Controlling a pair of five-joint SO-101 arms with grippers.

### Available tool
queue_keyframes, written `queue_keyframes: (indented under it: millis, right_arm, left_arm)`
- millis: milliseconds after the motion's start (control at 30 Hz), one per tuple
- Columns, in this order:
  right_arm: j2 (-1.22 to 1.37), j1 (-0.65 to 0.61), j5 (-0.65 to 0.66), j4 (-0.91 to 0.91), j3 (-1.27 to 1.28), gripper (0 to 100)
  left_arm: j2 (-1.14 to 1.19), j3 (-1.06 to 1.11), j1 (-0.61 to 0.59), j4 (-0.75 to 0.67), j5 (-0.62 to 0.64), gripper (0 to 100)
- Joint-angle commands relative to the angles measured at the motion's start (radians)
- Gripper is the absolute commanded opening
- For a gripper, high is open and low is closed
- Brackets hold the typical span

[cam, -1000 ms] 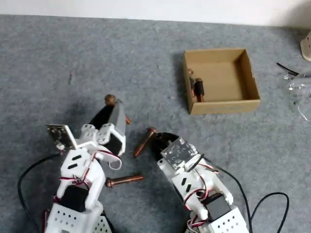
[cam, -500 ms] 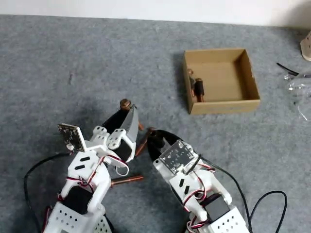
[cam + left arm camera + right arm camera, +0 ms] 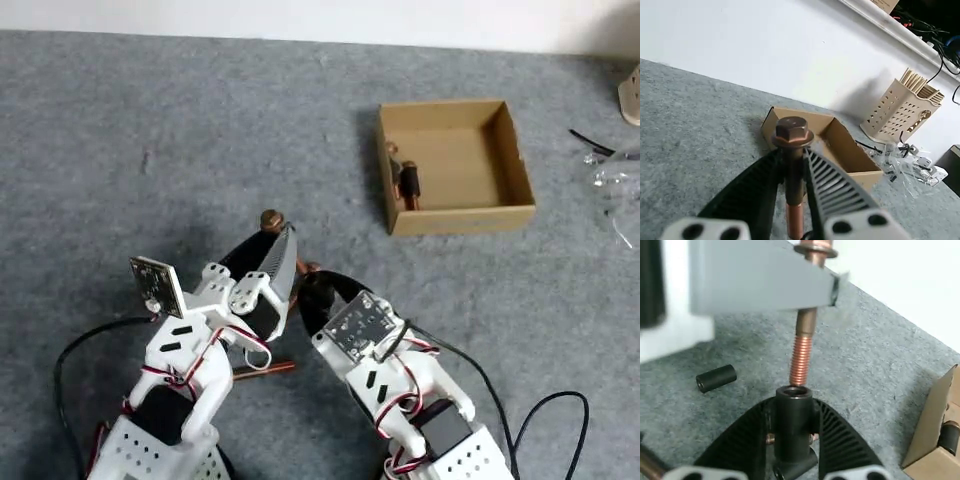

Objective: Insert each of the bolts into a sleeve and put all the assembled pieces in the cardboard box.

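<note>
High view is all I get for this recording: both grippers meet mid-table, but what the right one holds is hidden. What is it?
Observer: The right gripper is shut on a black cylindrical sleeve, upright, bore facing up.
Operator: Is the copper-coloured hex-head bolt in the left gripper lined up?
Observer: It hangs threaded end down, tip at the sleeve's opening; whether it has entered, I cannot tell.
Operator: Any other sleeve loose?
Observer: A second black sleeve lies on the grey felt table nearby.
</note>
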Motion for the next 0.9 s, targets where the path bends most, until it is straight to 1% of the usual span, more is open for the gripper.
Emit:
queue_keyframes:
  millis: [0,600,733,867]
  right_arm:
    - [-0.021,-0.015,-0.006,-0.015,0.134,0.4]
    - [-0.021,-0.013,-0.005,-0.018,0.134,0.4]
    - [-0.021,-0.013,0.043,-0.016,0.134,0.4]
    - [-0.021,0.002,0.043,-0.018,0.134,0.4]
  left_arm:
    - [-0.015,0.013,0.033,-0.012,0.003,0]
    - [-0.015,-0.039,0.042,-0.009,0.008,0]
    - [-0.015,-0.056,0.036,-0.009,0.008,0]
    - [-0.015,-0.073,0.035,-0.009,0.006,0]
